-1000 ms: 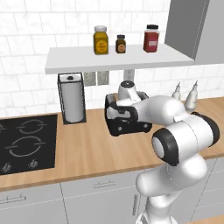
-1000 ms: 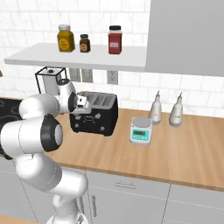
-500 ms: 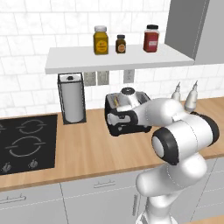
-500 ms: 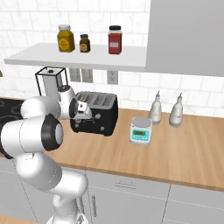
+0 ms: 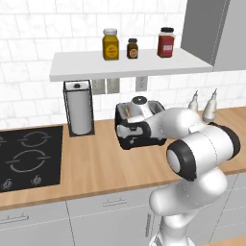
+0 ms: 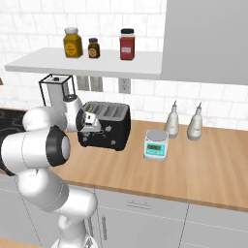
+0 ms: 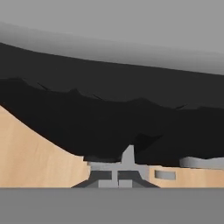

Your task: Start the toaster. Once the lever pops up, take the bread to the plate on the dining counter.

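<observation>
The black toaster (image 5: 144, 137) stands on the wall counter under the shelf; in the right base view the toaster (image 6: 112, 127) shows its top slots. A thin tan sliver (image 5: 126, 113) at its top left looks like the bread's edge. My gripper (image 6: 90, 122) is shut and presses against the left part of the toaster's front, high on that face. In the hand view the toaster (image 7: 113, 113) is very close, with my gripper (image 7: 118, 178) just above the wooden countertop. The plate and the dining counter are out of view.
A paper towel roll (image 5: 79, 108) stands left of the toaster, with the black cooktop (image 5: 29, 156) beyond it. Right of the toaster are a small kitchen scale (image 6: 156, 145) and two bottles (image 6: 184, 121). The shelf (image 5: 129, 65) with jars hangs overhead.
The hand has moved slightly down along the left part of the toaster's front. The toaster and everything else on the counter stayed put.
</observation>
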You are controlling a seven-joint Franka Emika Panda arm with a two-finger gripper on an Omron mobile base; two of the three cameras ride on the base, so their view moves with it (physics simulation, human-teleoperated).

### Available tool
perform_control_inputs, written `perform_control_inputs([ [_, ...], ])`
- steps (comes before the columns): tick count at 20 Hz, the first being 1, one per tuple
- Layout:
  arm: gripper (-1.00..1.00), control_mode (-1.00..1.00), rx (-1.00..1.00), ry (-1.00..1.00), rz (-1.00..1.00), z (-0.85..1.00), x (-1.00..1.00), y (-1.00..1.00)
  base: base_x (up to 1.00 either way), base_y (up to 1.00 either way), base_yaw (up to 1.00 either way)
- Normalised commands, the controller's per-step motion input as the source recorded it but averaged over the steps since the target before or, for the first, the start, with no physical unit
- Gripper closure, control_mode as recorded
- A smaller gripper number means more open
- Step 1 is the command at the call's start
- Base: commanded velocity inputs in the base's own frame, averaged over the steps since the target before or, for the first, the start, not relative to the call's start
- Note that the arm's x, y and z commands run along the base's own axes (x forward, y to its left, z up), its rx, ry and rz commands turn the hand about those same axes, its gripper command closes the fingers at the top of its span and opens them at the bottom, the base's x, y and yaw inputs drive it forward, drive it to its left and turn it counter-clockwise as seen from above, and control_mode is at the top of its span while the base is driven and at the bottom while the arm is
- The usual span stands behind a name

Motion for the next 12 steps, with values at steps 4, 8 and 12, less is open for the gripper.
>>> perform_control_inputs([
  [4,1.00,-1.00,0.00,-0.14,-0.01,-0.23,-0.60,-0.01,0.00,0.00,0.00],
  [8,1.00,-1.00,0.00,-0.06,0.00,0.81,-0.55,-0.02,0.00,0.00,0.00],
  [12,1.00,-1.00,0.00,-0.09,0.00,1.00,-0.62,-0.02,0.00,0.00,0.00],
])
